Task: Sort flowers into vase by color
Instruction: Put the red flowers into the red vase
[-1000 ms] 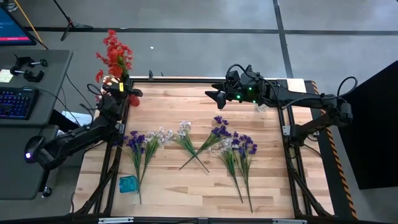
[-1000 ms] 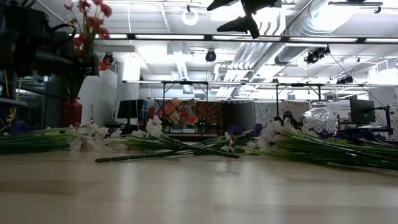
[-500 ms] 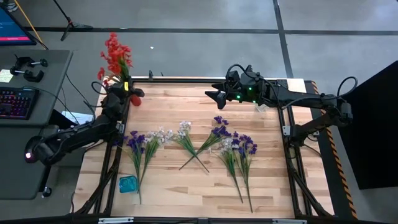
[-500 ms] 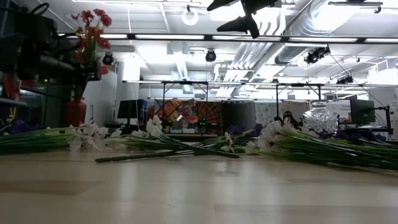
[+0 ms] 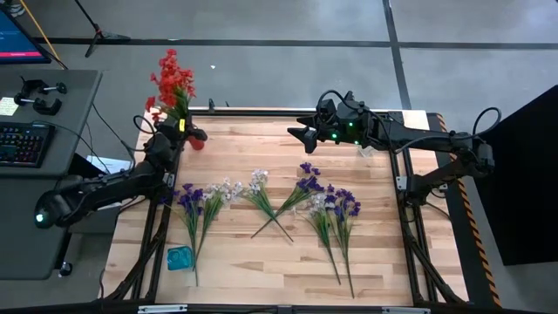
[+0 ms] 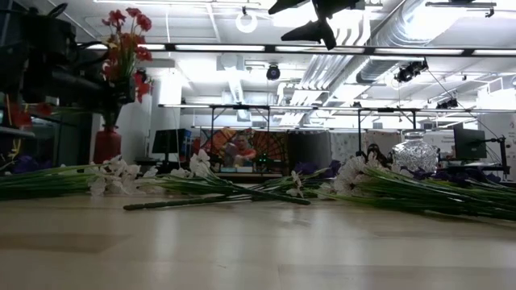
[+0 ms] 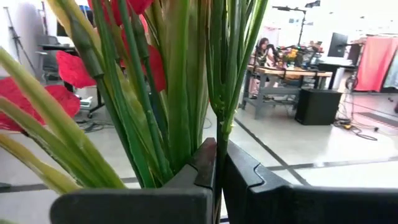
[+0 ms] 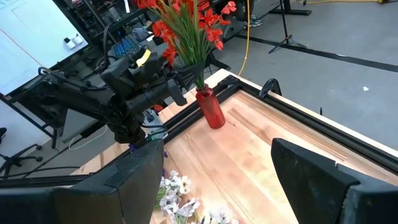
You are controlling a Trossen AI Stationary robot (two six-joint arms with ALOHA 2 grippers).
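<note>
A bunch of red flowers [image 5: 172, 78] stands upright at the table's far left corner. Its green stems run down into the neck of a small red vase [image 8: 211, 109], which stands on the tabletop. My left gripper [image 8: 176, 87] is shut on those stems just above the vase. My right gripper [image 5: 301, 135] hangs open high over the table's far middle, with nothing between its fingers. Purple flowers [image 5: 190, 199] and white flowers [image 5: 228, 187] lie flat across the middle of the table, and more purple ones [image 5: 342, 205] lie to the right. My left gripper pinches the red flowers' green stems [image 7: 217, 140] between its two fingers, just above the vase's neck. The fingers come in level from the table's left side and lie across the stems. The bunch stands upright, its lower ends in the red vase [image 6: 107, 145].
A clear glass vase [image 6: 414, 153] stands at the far right, below my right arm. A small teal object [image 5: 180, 257] lies near the front left. Bare wood shows along the near edge [image 5: 261, 279]. A desk with a keyboard [image 5: 22, 144] stands left of the table.
My left gripper, still shut on the stems, has moved a little toward the table's right edge. The red bunch and the red vase beneath it have shifted the same way. My right arm has kept still.
</note>
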